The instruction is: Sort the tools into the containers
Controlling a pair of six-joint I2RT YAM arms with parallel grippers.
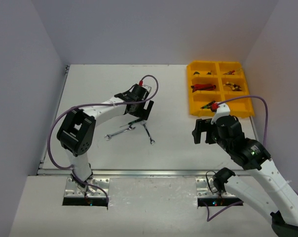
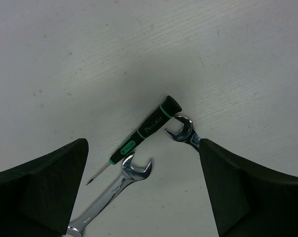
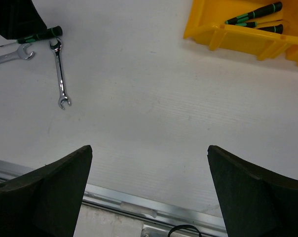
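Black fingers [image 2: 45, 192] of left gripper [image 2: 144, 197] spread wide, nothing clamped. Poised over bare table [image 2: 90, 49]. Between fingers, just ahead: green screwdriver [image 2: 146, 129], flat on table, tip toward one finger, black cap toward the other. Just nearer than tip, also between fingers: wrench [image 2: 130, 174], open end just beside screwdriver shaft, handle running back beside tip-side finger. Beside cap-side finger: second wrench [image 2: 187, 132], open end against or nearly against screwdriver cap, rest hidden behind finger; top view shows it running back toward arm bases. Both wrenches and screwdriver outside tray.

Right gripper [image 3: 151, 197]: fingers likewise apart, holding nothing, above table. Ahead and right of it: yellow tray [image 3: 213, 33], near corner only in wrist view. Nearest compartment: green-banded screwdrivers [image 3: 252, 12], several lying together. Compartment beyond that one, per top view: red-and-black cutters [image 1: 203, 87]. Other compartments: small items, too small to identify. Far ahead-left of right gripper: same two wrenches, well apart from tray.
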